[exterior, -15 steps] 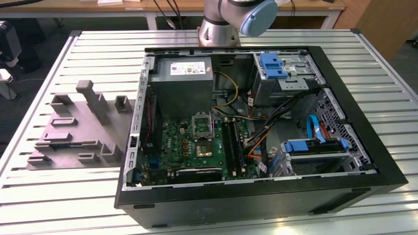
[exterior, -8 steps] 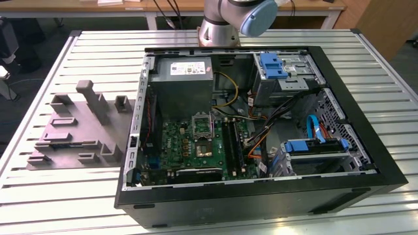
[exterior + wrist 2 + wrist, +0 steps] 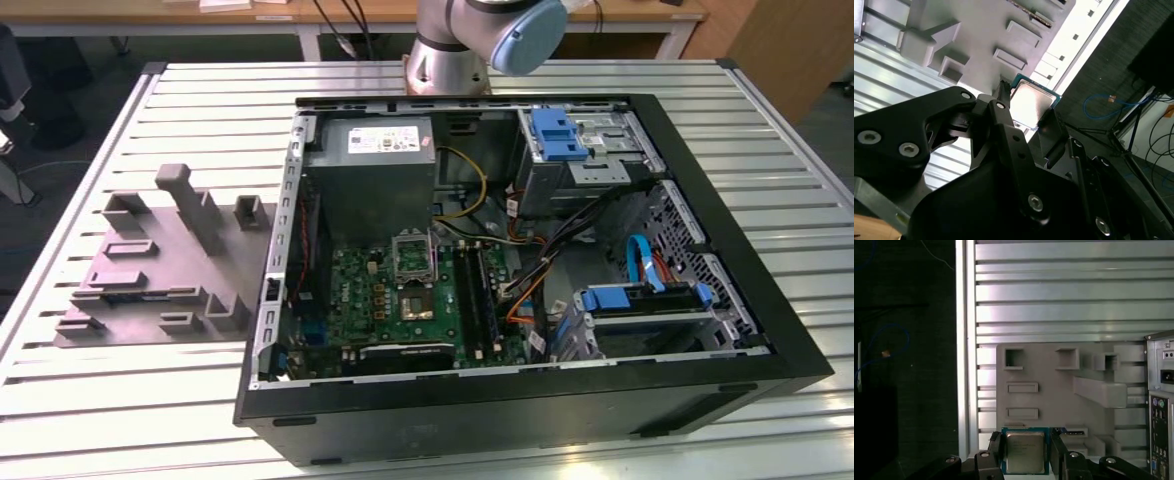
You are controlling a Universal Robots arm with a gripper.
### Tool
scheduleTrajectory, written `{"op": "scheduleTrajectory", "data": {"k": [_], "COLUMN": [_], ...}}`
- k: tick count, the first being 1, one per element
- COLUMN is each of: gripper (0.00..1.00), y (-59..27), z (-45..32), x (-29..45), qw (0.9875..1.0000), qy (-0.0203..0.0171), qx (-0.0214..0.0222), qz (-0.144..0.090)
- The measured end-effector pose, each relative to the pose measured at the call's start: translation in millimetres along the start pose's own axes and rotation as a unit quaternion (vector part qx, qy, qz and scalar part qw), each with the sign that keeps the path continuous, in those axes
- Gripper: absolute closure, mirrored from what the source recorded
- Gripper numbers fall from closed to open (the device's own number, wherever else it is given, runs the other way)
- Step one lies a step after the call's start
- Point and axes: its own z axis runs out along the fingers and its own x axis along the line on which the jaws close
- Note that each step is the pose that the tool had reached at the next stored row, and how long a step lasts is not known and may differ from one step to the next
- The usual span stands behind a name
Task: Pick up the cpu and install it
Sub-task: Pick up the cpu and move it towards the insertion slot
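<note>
The cpu (image 3: 1025,452), a small square chip with a pale metal top and a blue-green rim, sits between the two black fingers (image 3: 995,451) of my gripper (image 3: 1025,446), which is shut on it. The second wrist view gives the same grip: the cpu (image 3: 1032,101) is pinched at the fingertips of the gripper (image 3: 1026,109). In both wrist views the chip hangs well above the grey moulded tray (image 3: 1054,385), near its edge. In the exterior view the green motherboard (image 3: 387,300) lies inside the open computer case (image 3: 534,400), with its silver socket frame (image 3: 414,252) standing up.
The grey tray (image 3: 147,270) with upright posts lies on the slatted metal table (image 3: 80,400), at the exterior view's left of the case. The arm's base (image 3: 454,50) stands behind the case. Cables, drive cages and a power supply (image 3: 380,160) crowd the case. The table edge (image 3: 965,340) borders dark floor.
</note>
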Motion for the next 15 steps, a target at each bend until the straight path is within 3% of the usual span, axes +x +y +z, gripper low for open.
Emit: {"op": "scheduleTrajectory", "data": {"k": [5, 15], "gripper": [0.53, 0.53], "y": [0.2, 0.2], "z": [-7.5, -9.1], "x": [0.0, 0.0], "qw": [1.0, 1.0], "qy": [0.0, -0.0001], "qx": [0.0, 0.0021], "qz": [0.0, 0.0]}}
